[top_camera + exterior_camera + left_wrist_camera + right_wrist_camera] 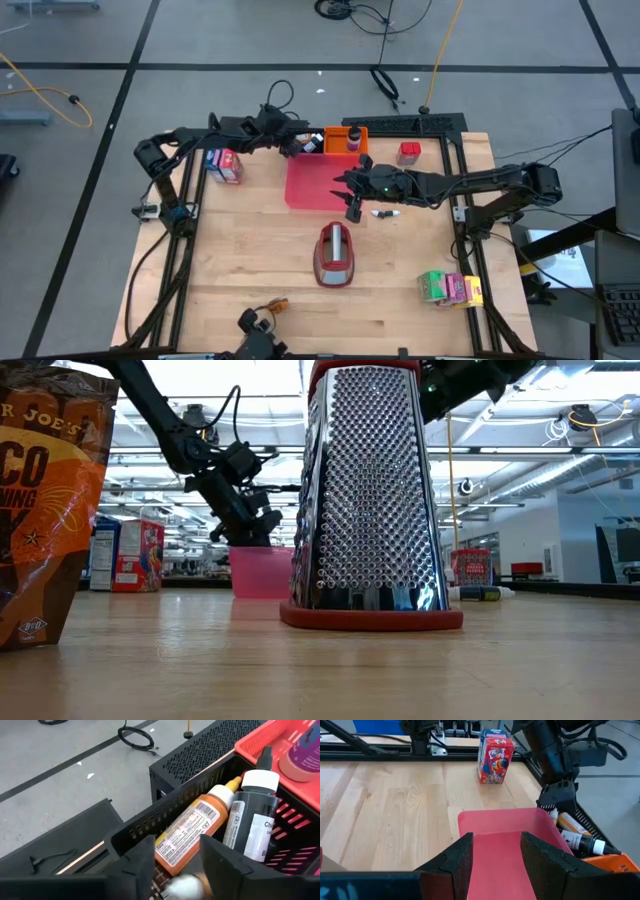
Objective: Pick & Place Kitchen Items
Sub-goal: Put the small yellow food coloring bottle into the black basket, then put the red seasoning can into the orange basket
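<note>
Two bottles [192,837] directly ahead of left pincer [175,865].

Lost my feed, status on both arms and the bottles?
Left gripper open over black basket's orange bottle. Right gripper open, empty, above pink tray. Nothing blocking.
</note>
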`<state>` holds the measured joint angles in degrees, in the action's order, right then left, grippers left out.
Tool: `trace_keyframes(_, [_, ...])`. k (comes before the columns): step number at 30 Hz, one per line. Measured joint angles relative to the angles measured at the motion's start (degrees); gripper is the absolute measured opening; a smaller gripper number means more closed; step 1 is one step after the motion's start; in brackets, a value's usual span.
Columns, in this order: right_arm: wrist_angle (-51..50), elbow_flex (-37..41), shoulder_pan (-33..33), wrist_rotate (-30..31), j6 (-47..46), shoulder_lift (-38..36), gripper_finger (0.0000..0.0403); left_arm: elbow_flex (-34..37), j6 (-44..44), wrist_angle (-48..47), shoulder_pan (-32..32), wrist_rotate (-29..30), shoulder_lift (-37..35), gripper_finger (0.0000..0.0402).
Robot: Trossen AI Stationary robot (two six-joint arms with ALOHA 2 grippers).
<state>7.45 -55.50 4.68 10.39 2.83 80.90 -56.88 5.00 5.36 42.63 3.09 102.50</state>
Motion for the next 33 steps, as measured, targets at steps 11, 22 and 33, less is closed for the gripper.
trace_keyframes(11, [-0.2, 1.2, 0.9, 0.2, -0.5, -1.1, 0.0155, 0.0, -0.5, -2.1, 0.0, 0.0, -2.2, 0.0240])
trace_keyframes(22, [-18.7, 1.2, -0.6, 11.6, -5.8, -9.4, 0.0155, 0.0, -1.6, -16.3, -3.7, 0.0, -9.6, 0.0243])
trace_keyframes(33, [-38.9, 1.2, -2.2, 21.8, -15.7, -13.0, 0.0155, 0.1, -1.2, -23.7, -12.1, 4.5, -12.2, 0.0244])
